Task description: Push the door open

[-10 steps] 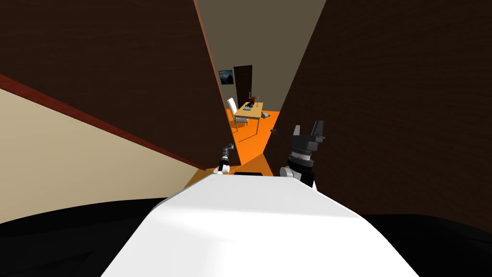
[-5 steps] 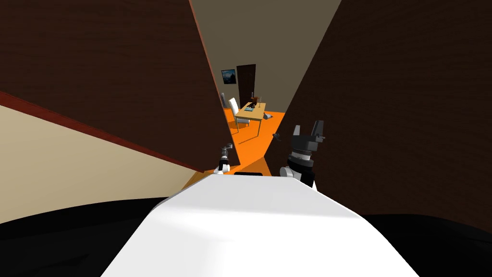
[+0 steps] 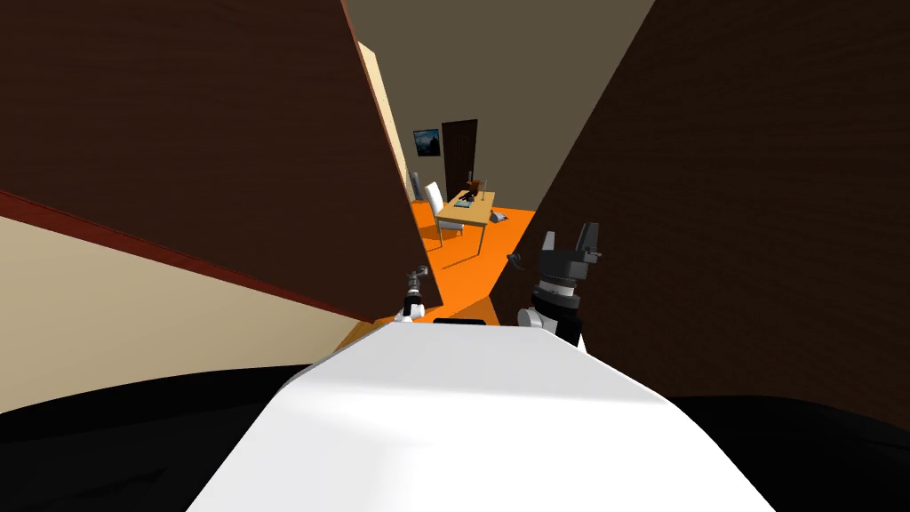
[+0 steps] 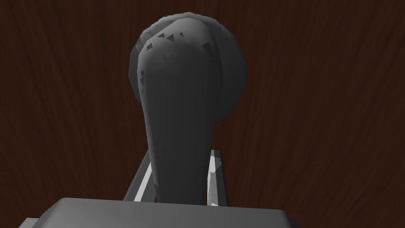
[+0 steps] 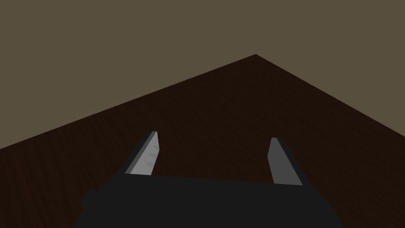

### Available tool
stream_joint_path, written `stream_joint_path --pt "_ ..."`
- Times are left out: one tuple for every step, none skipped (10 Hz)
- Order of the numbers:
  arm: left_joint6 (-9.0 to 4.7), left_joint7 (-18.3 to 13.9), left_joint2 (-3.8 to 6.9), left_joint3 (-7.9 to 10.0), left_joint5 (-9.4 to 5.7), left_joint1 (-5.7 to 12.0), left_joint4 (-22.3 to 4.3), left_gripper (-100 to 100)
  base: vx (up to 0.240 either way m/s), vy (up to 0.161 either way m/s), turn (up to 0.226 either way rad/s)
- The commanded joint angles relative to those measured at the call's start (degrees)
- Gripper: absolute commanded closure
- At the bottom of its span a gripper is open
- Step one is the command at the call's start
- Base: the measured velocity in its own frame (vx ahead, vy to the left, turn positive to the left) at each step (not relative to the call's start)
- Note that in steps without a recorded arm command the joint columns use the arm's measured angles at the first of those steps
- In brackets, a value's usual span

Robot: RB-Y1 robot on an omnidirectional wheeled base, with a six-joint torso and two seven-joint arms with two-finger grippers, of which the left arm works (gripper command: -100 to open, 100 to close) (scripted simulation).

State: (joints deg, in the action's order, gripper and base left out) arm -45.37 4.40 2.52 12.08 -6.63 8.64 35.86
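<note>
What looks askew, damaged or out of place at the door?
Nothing stands out. The left hand is shut on the dark grey handle of the door; the right hand is open. The table and chair beyond stand upright.

Table (image 3: 469,210): beyond the gap between the door (image 3: 222,133), front-left of it, and a second panel (image 3: 755,178), front-right of it. Chair (image 3: 435,196): just left of table. Picture (image 3: 427,142): behind table, on the wall.

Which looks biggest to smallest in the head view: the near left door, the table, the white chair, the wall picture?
1. Near left door, also closest.
2. Table, then white chair.
3. Wall picture.
</note>
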Motion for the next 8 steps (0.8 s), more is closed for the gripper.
stream_joint_path --pt "0.28 0.6 0.6 0.8 -0.41 -0.23 1.0 100 0.175 -0.013 0.043" --pt "0.21 1.1 0.97 1.4 -0.75 -0.21 1.0 100 0.183 0.002 0.029" --pt "0.15 1.4 1.21 1.88 -1.02 -0.19 1.1 100 0.196 0.024 0.029" --pt "0.09 1.8 1.44 2.38 -1.3 -0.18 1.1 100 0.206 0.002 0.028" --pt "-0.01 2.3 1.74 3.22 -1.76 -0.15 1.2 100 0.225 0.019 0.09" --pt "-0.01 2.3 1.74 3.22 -1.76 -0.15 1.2 100 0.164 0.009 0.015" --pt "-0.01 2.3 1.74 3.22 -1.76 -0.15 1.2 100 0.071 -0.006 -0.012" --pt "-0.16 3.2 2.01 4.43 -2.44 -0.11 1.3 100 0.134 0.012 0.076"
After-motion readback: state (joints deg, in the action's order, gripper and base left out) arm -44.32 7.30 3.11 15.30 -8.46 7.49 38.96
